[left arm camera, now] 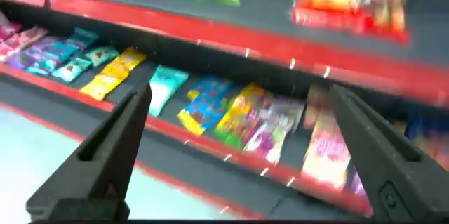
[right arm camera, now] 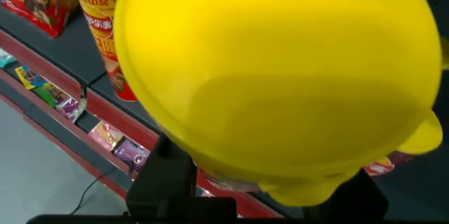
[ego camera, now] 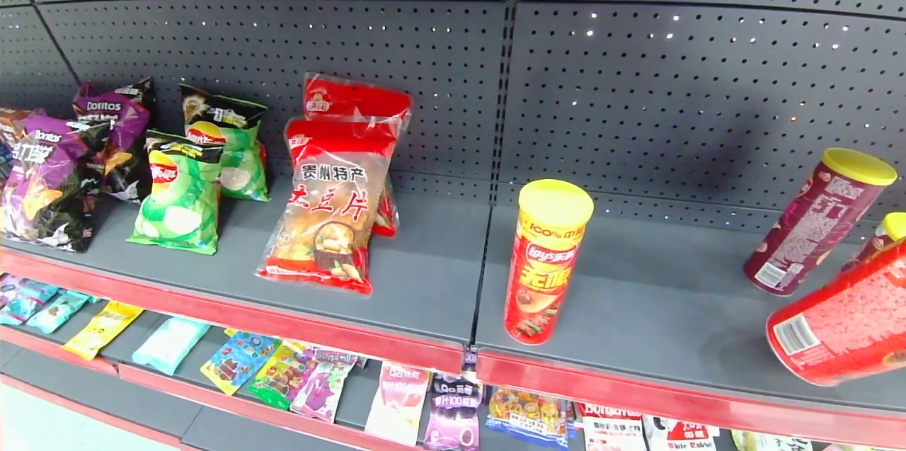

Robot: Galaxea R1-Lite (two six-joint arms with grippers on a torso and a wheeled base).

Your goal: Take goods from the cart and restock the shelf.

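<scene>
My right gripper [right arm camera: 266, 192] grips a yellow-lidded can [right arm camera: 273, 76], lower right in the head view. My left gripper [left arm camera: 238, 150] gapes wide before packets [left arm camera: 245, 119] on the lower shelf [left arm camera: 203, 148].

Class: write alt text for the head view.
An upright yellow-lidded canister stands on the shelf, red bags, green bags and purple bags to its left. A maroon canister and a tilted red canister show at the right.
</scene>
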